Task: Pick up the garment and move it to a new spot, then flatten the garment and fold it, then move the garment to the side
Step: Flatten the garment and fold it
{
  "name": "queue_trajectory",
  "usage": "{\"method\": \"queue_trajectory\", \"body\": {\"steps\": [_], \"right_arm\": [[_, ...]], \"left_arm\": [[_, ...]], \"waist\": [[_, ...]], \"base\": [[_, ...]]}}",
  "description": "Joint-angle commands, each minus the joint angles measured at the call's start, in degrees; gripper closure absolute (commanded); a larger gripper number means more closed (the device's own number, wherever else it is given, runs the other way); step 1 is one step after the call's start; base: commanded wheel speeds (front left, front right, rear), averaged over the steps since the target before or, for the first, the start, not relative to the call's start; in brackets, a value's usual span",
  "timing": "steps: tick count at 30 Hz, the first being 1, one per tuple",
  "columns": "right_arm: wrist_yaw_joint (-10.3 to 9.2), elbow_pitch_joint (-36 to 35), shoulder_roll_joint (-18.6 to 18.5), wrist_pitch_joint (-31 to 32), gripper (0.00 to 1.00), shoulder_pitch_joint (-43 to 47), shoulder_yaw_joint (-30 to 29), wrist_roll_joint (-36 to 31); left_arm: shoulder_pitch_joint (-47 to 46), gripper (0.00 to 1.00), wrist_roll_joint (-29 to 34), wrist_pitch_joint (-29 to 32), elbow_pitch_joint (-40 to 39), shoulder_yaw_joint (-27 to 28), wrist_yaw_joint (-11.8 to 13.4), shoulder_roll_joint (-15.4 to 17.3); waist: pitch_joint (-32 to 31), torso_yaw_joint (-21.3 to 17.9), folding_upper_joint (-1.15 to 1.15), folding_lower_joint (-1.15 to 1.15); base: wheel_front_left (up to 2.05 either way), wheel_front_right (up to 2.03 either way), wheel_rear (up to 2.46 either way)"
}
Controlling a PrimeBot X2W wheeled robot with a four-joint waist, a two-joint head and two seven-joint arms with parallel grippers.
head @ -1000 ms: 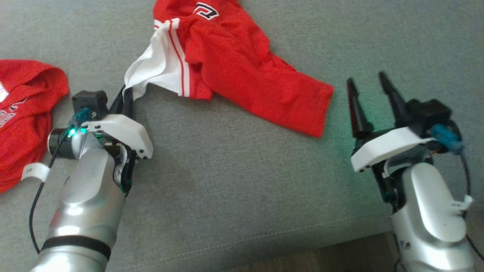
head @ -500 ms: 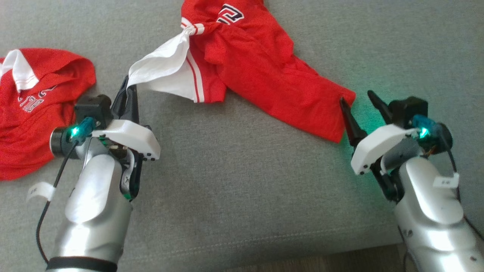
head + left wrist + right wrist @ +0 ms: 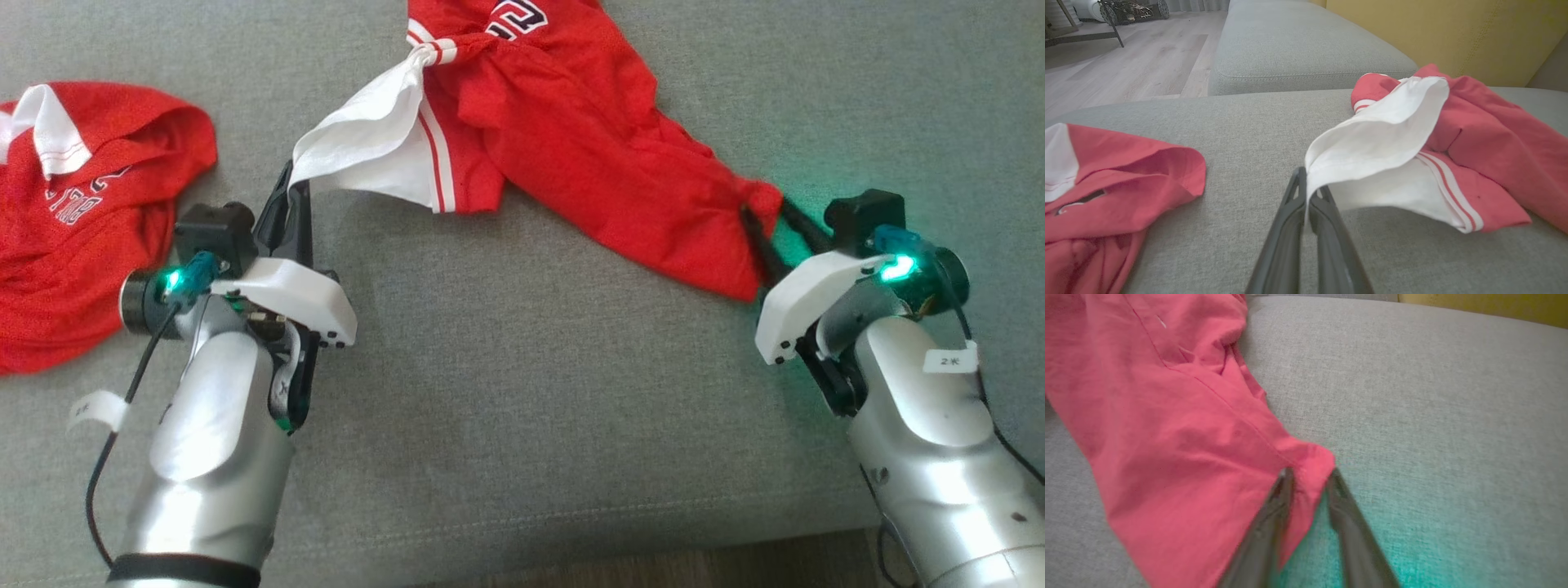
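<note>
Right wrist view: our right fingers (image 3: 1278, 494), just short of the garment (image 3: 1180, 428) half a second ago, now straddle its red hem corner. Blur keeps us from telling whether they grip it. Our left fingers (image 3: 1290, 212) stay pressed together, pinching its white flap. Beyond both, the garment sags onto the grey sofa (image 3: 506, 367), its far part cut off.

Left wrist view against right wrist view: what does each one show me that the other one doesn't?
Left wrist view: the left fingers pinching a white sleeve, a separate red top lying to one side, and a wooden floor beyond. Right wrist view: the right fingers straddling a red hem corner, and a green glow beside them. Both: the same red garment on the grey cushion.
</note>
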Motion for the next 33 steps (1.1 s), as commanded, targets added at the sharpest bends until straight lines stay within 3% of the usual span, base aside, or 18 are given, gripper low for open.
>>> {"method": "queue_trajectory", "body": {"steps": [1,12,24,33], "right_arm": [[0.43,-1.0,-0.3,-0.8,1.0,-1.2,1.1,0.3],[0.43,-2.3,-2.6,-4.7,1.0,-1.2,0.5,-0.1],[0.43,-18.0,-9.8,-3.0,1.0,0.8,-0.8,-5.2],[0.43,-27.2,-13.0,-8.0,1.0,1.4,-6.1,-13.5]], "left_arm": [[-1.9,1.0,0.6,-0.7,-1.7,1.7,-0.1,1.1],[-1.1,1.0,0.8,-0.7,-1.7,2.7,-0.2,1.3],[1.5,1.0,1.7,-0.7,-6.5,3.8,0.2,2.6],[4.3,1.0,3.8,-0.7,-17.4,3.8,0.3,5.0]], "waist": [[0.0,0.0,0.0,0.0],[-2.2,-0.2,0.0,0.0],[-8.1,0.0,0.0,0.0],[-14.7,1.6,0.0,0.0]], "base": [[0.0,0.0,0.0],[0.0,0.0,0.0],[0.0,0.0,0.0],[0.0,0.0,0.0]]}}
